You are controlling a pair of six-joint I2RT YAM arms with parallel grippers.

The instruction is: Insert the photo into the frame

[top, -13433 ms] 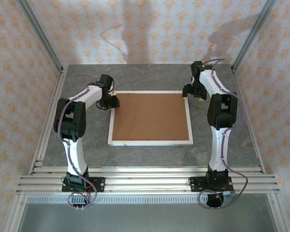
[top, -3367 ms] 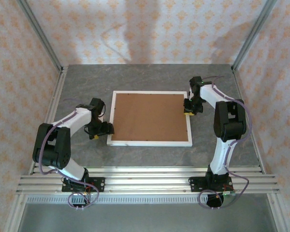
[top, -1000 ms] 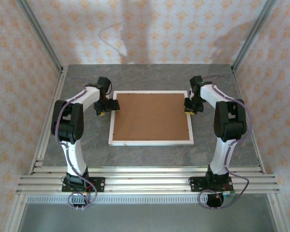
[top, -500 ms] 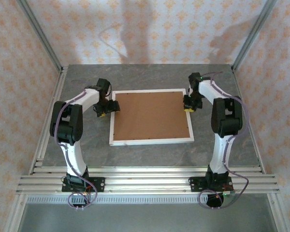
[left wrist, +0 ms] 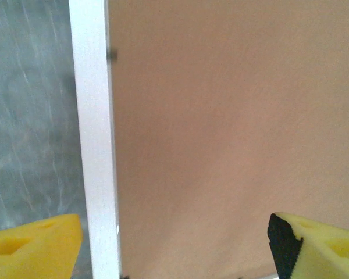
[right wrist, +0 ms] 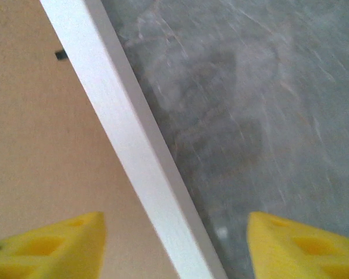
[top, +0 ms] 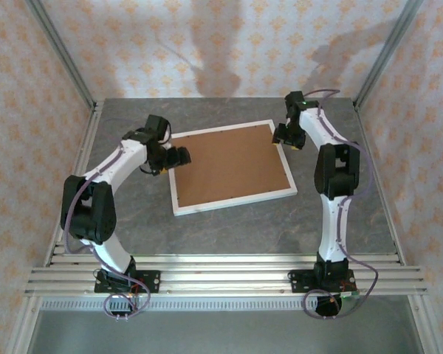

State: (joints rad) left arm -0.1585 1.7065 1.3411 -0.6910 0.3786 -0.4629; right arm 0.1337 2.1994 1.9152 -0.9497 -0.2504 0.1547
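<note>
Top external view gives you the layout: the large rectangular picture frame with a thin white border (top: 235,202) lies back-up and skewed on the grey stone-patterned table (top: 266,228), its plain brown backing board (top: 229,166) filling the opening. Whether the photo lies under that board, you cannot tell.

Your left gripper (top: 179,156) sits at the frame's left rail near the far corner, and your right gripper (top: 284,139) at the far right corner, so the frame is bracketed from both sides. On each wrist camera the yellow foam pads (left wrist: 35,244) are spread wide astride the white rail, one over board and one over table, pinching nothing. That placement likely suits steadying or squaring the frame.
</note>
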